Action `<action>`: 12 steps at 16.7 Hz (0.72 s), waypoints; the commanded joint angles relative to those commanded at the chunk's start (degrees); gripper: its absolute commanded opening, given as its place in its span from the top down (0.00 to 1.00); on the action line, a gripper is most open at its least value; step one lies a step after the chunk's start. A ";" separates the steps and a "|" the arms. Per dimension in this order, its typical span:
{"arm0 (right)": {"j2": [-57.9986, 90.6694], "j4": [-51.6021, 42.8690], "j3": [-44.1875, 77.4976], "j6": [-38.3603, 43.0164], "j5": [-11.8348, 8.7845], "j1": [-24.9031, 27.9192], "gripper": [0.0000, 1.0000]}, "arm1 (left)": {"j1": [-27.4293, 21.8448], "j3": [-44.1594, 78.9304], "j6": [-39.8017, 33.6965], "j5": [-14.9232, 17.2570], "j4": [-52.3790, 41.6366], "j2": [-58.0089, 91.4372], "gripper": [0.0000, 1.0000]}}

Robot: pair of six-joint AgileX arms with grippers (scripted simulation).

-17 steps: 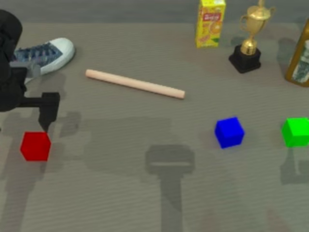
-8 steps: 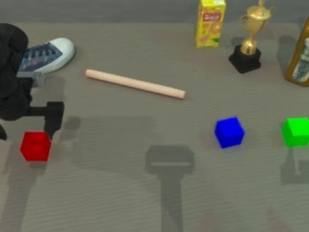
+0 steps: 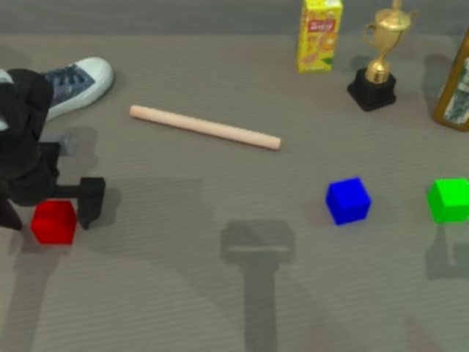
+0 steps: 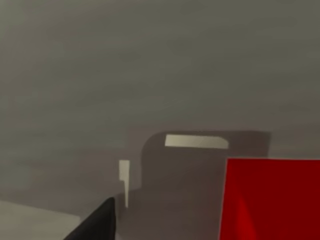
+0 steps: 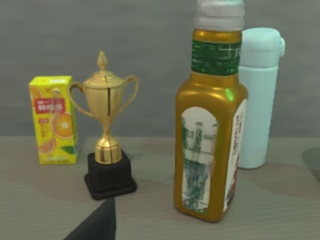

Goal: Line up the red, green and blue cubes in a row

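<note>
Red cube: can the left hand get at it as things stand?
Probably yes. The left hand hangs open astride the red cube, one finger on each side, with nothing between them.

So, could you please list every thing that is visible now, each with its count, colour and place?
red cube: one, red, table's left, between the left gripper's fingers
blue cube: one, blue, right of centre
green cube: one, green, right edge
wooden rod: one, pale pink, centre rear
sneaker: one, blue and white, rear left
juice carton: one, yellow, rear
trophy: one, gold on black base, rear right
bottle: one, amber, rear right
flask: one, pale, behind the bottle
left gripper: black, open, astride the red cube
right gripper: black, a finger in view at the bottom of the right wrist picture
</note>
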 joint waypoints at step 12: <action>0.00 0.00 0.00 0.00 0.00 0.00 0.00 | 0.00 0.00 0.00 0.00 0.00 0.00 0.75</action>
